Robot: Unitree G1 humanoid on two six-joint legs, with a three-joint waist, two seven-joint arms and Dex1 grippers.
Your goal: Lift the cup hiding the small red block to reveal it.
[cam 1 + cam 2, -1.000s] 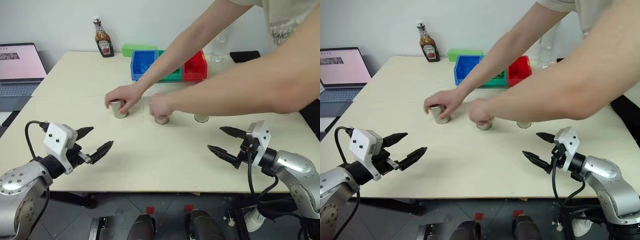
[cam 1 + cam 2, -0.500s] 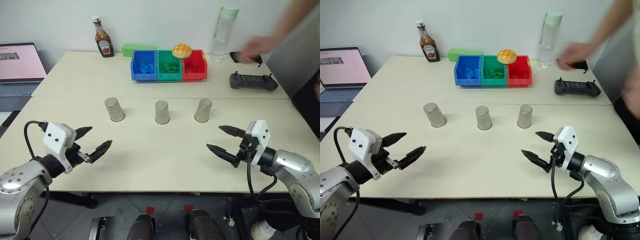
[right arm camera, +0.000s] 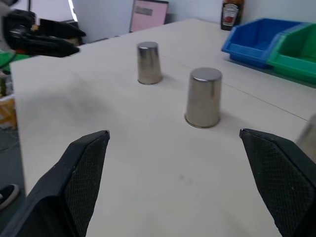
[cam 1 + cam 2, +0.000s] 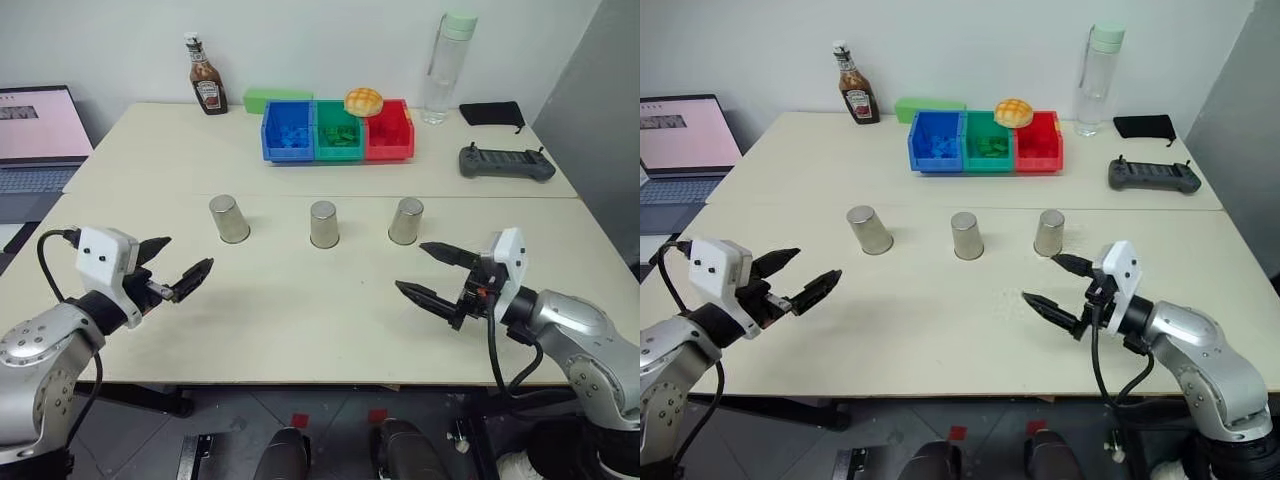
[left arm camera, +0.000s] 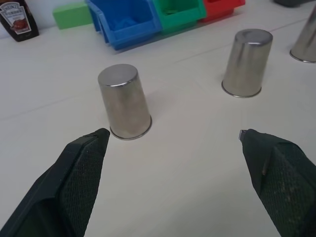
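Three inverted silver cups — left [image 4: 229, 218], middle [image 4: 323, 224], right [image 4: 405, 221] — standing in a row, well apart, on table [image 4: 300, 320], presumably hiding small red block, unseen under one; left gripper [image 4: 176, 275] and right gripper [image 4: 430, 277] spread wide, empty, poised short of row.

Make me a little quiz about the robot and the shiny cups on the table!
1. How many silver cups stand upside down in a row on the table?
2. True or false: the left gripper is shut on a cup.
3. Which storage bin has the bun resting on it: A) blue bin, B) red bin?

Key: 1) three. 2) false; both it and the right gripper are open and apart from the cups. 3) B.
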